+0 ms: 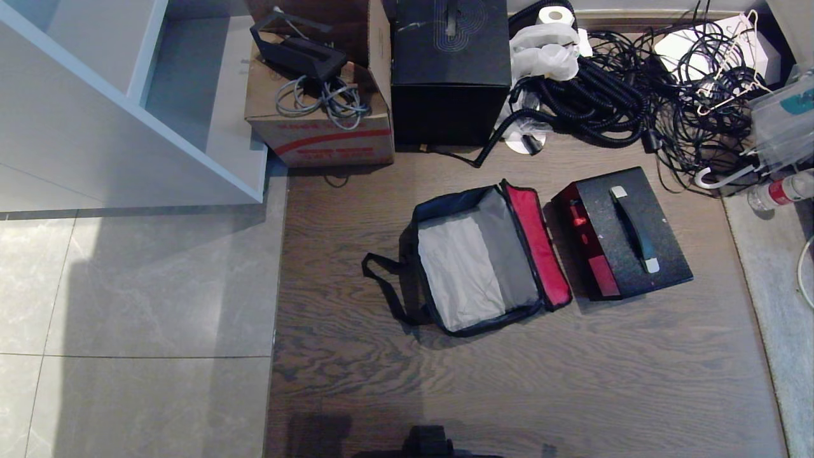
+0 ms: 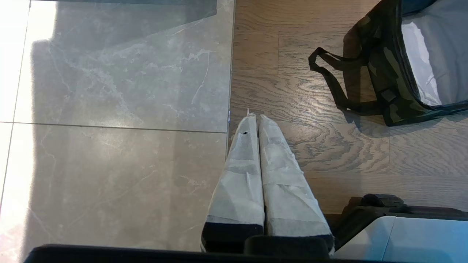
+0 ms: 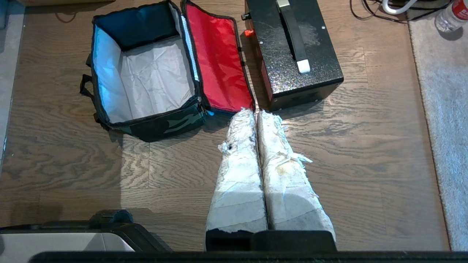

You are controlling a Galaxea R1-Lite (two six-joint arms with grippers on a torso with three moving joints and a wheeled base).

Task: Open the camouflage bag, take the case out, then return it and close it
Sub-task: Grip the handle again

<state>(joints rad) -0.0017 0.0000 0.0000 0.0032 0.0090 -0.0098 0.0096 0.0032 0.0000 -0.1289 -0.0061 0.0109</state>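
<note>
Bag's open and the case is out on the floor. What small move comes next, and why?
Probably open the right gripper and reach for the case handle: the camouflage bag lies open and empty beside it, and both grippers, left gripper included, are shut, holding nothing.

Cloth bag (image 1: 483, 254), speckled case (image 1: 626, 235), wood floor (image 1: 509, 381)
Bag lining crinkled grey, lid red sheen; case glossy.
</note>
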